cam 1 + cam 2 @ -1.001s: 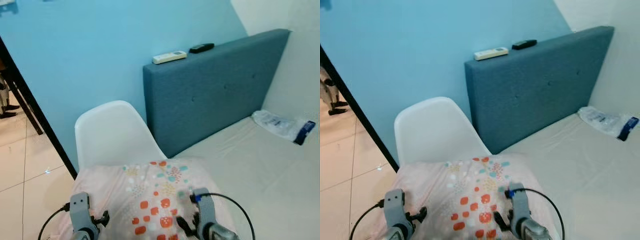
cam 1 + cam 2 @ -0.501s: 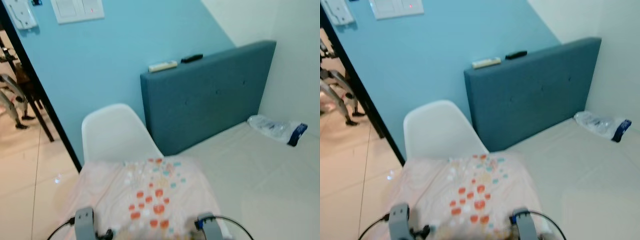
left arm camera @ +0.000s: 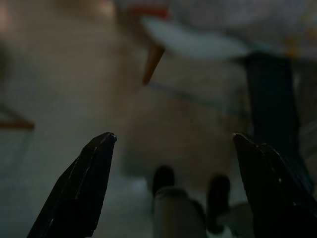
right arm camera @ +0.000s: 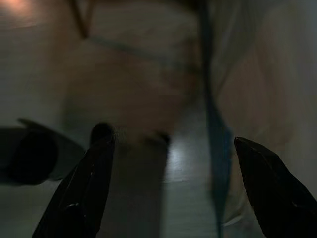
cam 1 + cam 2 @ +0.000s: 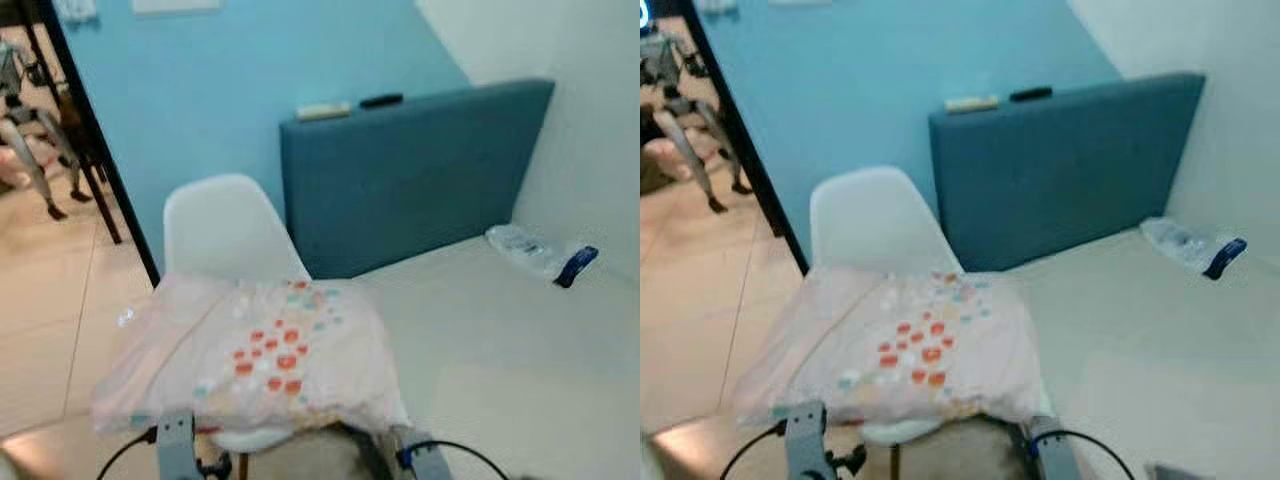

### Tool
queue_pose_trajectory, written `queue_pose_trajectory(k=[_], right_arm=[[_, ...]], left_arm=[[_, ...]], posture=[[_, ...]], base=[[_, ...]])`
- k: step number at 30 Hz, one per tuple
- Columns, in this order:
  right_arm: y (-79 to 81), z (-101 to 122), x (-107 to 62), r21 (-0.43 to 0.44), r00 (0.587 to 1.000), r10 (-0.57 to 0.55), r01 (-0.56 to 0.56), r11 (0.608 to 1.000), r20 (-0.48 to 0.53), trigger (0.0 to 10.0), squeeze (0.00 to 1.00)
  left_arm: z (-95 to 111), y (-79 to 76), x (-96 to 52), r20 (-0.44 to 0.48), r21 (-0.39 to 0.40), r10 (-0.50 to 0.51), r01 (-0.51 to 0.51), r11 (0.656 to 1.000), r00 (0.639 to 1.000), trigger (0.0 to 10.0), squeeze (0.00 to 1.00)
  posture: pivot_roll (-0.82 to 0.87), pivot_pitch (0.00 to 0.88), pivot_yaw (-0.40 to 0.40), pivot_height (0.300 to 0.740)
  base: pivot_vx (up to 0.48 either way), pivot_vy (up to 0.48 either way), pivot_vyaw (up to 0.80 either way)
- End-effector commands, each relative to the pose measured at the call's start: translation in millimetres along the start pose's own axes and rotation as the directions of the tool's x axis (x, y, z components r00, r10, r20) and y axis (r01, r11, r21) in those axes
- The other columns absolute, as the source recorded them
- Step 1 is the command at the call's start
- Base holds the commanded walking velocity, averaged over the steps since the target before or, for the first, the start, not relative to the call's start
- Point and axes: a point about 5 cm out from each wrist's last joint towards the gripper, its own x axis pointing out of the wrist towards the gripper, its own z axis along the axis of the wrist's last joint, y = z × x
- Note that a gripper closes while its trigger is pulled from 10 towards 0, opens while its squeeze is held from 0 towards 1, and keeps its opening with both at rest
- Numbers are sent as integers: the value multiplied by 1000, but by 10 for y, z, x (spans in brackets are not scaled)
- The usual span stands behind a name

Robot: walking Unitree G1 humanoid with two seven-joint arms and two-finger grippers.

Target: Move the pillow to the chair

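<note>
Blue-wall room: pillow (image 5: 255,350) now on chair (image 5: 225,235), prob released; both jaws spread, withdrawn.

One pale pink pillow (image 5: 250,350) with coloured dots lies on one white chair (image 5: 222,234). One blue padded headboard (image 5: 410,172) stands against the wall, and two remote controls rest on its top edge: one white remote (image 5: 322,110) and one black remote (image 5: 380,100). One clear plastic packet (image 5: 535,252) lies on the one mattress (image 5: 520,350). Two grippers appear, the left gripper (image 3: 171,144) and the right gripper (image 4: 171,146), each with two black fingers spread apart.
</note>
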Motion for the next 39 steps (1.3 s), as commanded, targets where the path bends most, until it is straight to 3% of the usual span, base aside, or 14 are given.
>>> queue_pose_trajectory(k=[1,10,21,22,26,34,39], right_arm=[[-23,43,2,-6,1000,-8,8,1000,15,10000,0],[-34,27,0,-8,1000,-14,14,1000,3,10000,0],[-53,90,7,-9,999,-35,35,999,23,10000,0],[-105,229,9,29,994,-61,58,998,88,10000,0],[-207,485,-1,110,975,-106,86,990,194,10000,0],[-315,779,-34,132,943,-150,115,985,297,10000,0],[-419,1120,-102,155,889,-186,132,979,418,10000,0]], left_arm=[[-49,8,-12,-16,8,3,-3,1000,1000,10000,0],[-62,-10,-11,-22,10,0,0,1000,1000,10000,0],[-39,-24,-2,-23,20,-8,8,1000,1000,10000,0],[-28,-31,2,-19,29,-8,9,1000,1000,10000,0],[-13,-37,3,-8,65,-9,10,998,1000,10000,0],[-36,-48,-4,-9,108,-11,12,994,1000,10000,0],[-80,-63,-15,-16,123,-23,24,992,1000,10000,0]], posture=[[-14,0,35,740],[-17,0,34,740],[-22,0,30,740],[-22,0,29,740],[-27,0,31,740],[-30,0,35,740],[-28,0,34,740]], base=[[-398,0,0],[-400,0,0],[-381,0,-731],[0,0,-800],[0,0,-794],[0,0,-789],[0,0,-788]])
